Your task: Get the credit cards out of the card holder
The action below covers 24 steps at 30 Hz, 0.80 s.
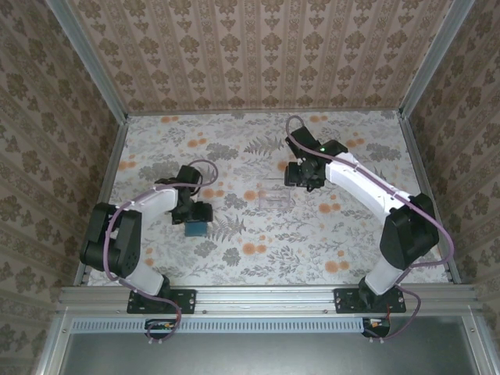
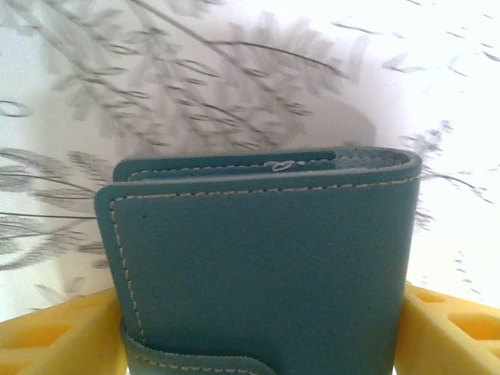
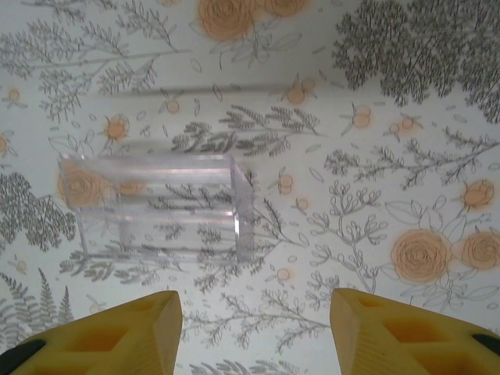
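Left gripper (image 2: 262, 297): yellow fingers (image 2: 55, 332) sit at both side edges of the card holder (image 2: 258, 258), closing onto it. The holder is folded, both teal panels stacked, and the white stitching runs along the top edge. A strap or tab crosses the bottom of the near panel. The folded edge is on the right in the wrist view.

From the top view, the holder is a small teal block on the worktop left of centre. It lies at the tip of the left gripper, on the side nearer the arm bases.

Right gripper (image 3: 254, 301): fingers spread, with bare floral worktop between them (nothing held). Ahead of it and off to the left in its wrist view lies a clear plastic box (image 3: 156, 205). The box rests on the worktop, apart from both fingers. Its walls are see-through, so the print shows through them.

From above, the box lies near the middle of the worktop, between the two grippers and closer to the right one. It is well apart from the holder. Nothing stands between the holder and the box.

Surroundings: patterned wall panels (image 1: 258, 47) on three sides and a metal rail (image 1: 266, 295) along the near edge, carrying both arm bases.
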Motion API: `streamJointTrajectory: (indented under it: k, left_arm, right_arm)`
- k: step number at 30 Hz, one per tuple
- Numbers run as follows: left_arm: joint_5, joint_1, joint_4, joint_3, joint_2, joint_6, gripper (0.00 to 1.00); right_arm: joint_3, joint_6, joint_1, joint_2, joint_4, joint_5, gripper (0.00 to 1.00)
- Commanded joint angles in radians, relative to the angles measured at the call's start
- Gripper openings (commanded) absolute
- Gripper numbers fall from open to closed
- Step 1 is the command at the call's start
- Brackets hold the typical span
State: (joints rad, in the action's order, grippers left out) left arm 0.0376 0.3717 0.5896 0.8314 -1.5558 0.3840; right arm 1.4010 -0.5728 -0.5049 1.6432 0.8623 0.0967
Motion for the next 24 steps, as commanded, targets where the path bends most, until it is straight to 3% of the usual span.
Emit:
streamJointTrajectory:
  k: [1,4,16,21,24]
  left_arm:
    - [0.038,0.077,0.030,-0.004,0.009,0.076,0.77]
    - [0.014,0.182,0.044,0.004,0.019,0.145,0.72]
    - [-0.107,0.586,0.080,0.143,-0.099,0.460,0.73]
    - [-0.139,0.671,0.108,0.220,-0.194,0.527,0.75]
    - [-0.161,0.696,0.119,0.227,-0.184,0.548,0.86]
  right_arm:
    - [-0.048,0.004,-0.004,-0.066,-0.025,-0.035,0.53]
    - [-0.097,0.008,-0.003,-0.094,-0.054,-0.047,0.53]
    - [-0.333,0.030,0.017,-0.184,-0.178,-0.136,0.53]
    - [-0.377,0.045,0.025,-0.193,-0.209,-0.160,0.53]
    - [-0.395,0.048,0.025,-0.207,-0.216,-0.172,0.52]
